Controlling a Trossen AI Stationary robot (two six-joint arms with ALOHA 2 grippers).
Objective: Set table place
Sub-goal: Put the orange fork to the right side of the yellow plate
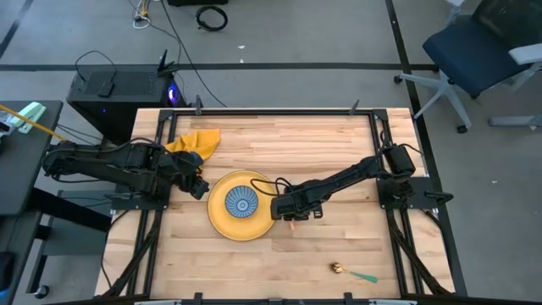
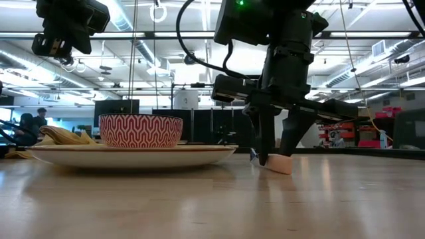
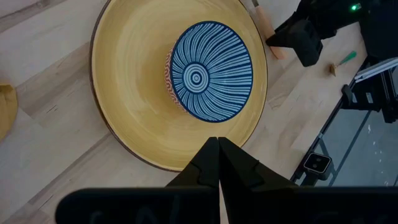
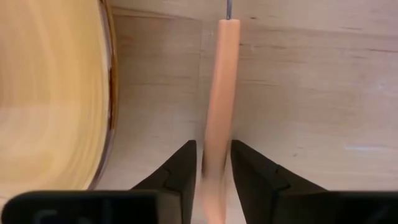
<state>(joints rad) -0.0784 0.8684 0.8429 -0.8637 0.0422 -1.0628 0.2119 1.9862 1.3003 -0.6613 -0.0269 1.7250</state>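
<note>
The round yellow plate (image 1: 218, 217) lies mid-table with the small bowl (image 1: 243, 203) standing in it, blue-striped inside (image 3: 208, 68) and red-patterned outside (image 2: 141, 131). The orange-handled fork (image 1: 293, 223) lies flat on the wood just right of the plate. My right gripper (image 1: 290, 213) points down over it, open, one finger on each side of the handle (image 4: 221, 93), tips near the table (image 2: 277, 156). My left gripper (image 1: 203, 188) is shut and empty, above the plate's left rim (image 3: 217, 146). The yellow napkin (image 1: 196, 141) lies crumpled at the far left.
The gold spoon with the green handle (image 1: 351, 274) lies near the table's near edge, right of centre. Bare planks show to the right of the fork and in front of the plate. Black rails (image 1: 377, 144) edge the table.
</note>
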